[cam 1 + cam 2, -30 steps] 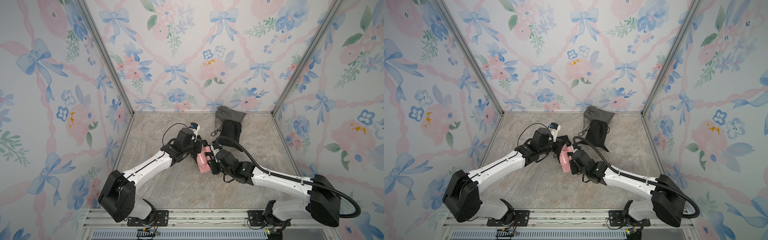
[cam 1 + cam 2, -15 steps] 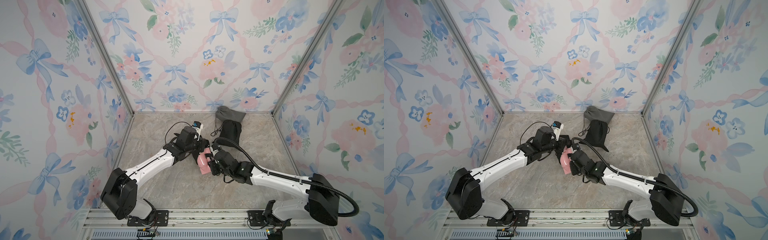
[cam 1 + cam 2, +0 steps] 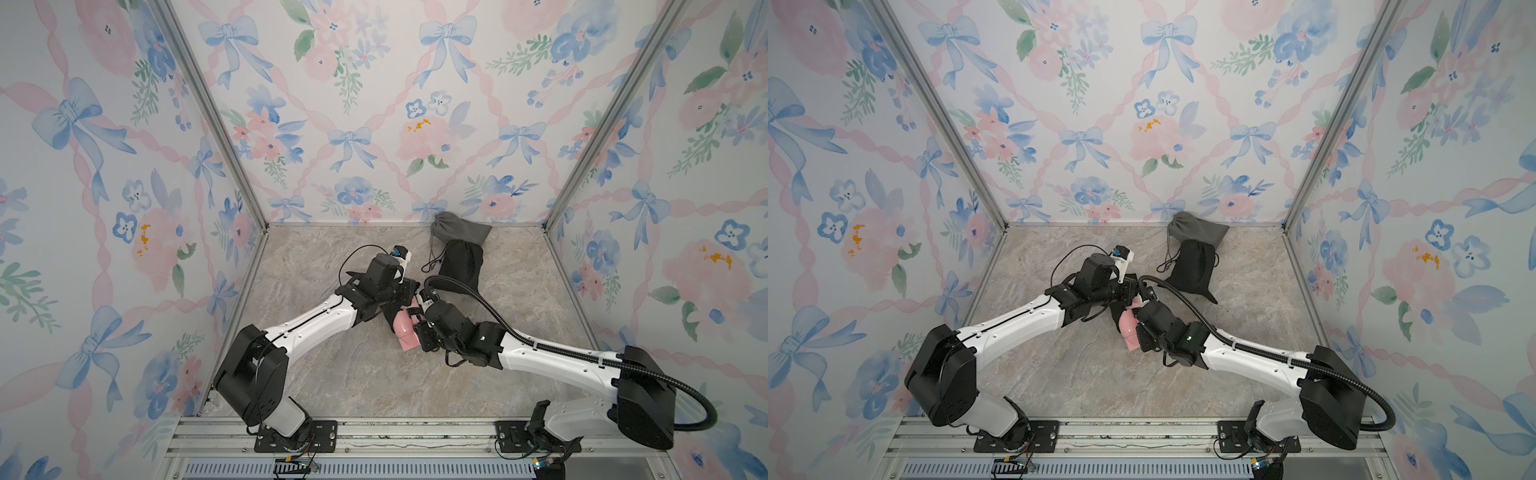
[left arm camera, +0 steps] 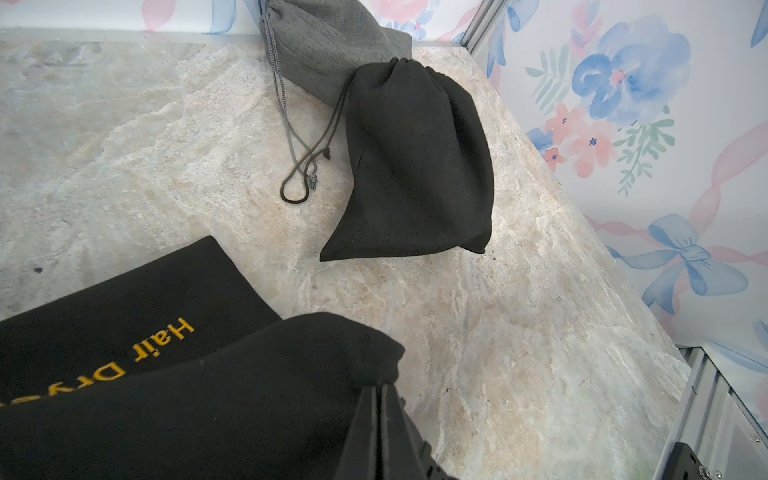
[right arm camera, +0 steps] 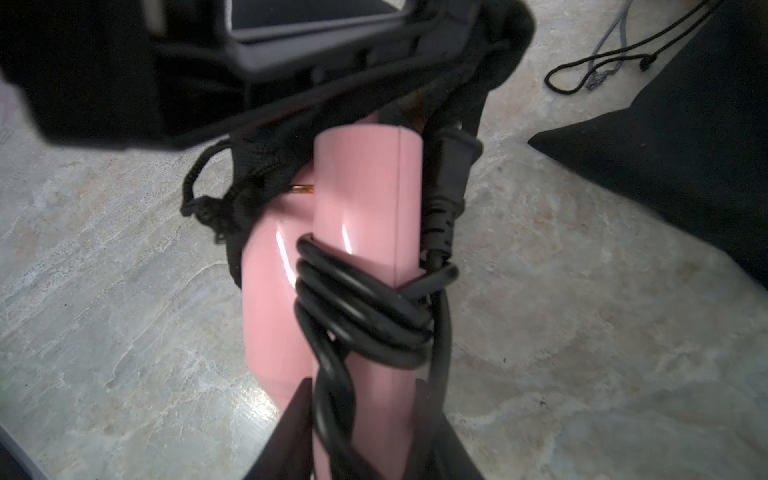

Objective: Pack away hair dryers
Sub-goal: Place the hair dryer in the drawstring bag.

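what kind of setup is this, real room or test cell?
Most likely a staged robot test cell, not a real room: bow-and-flower printed wall panels framed by bare aluminium corner posts, a marble-look tabletop, and two white-and-black robot arms bolted to a slotted metal rail at its front edge.

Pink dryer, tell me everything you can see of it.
The dryer is glossy pink plastic, two rounded parts lying side by side. A black cord is coiled round it, its plug alongside. The right end effector grips one end; the other end sits in the mouth of a black pouch, whose rim the left end effector pinches.
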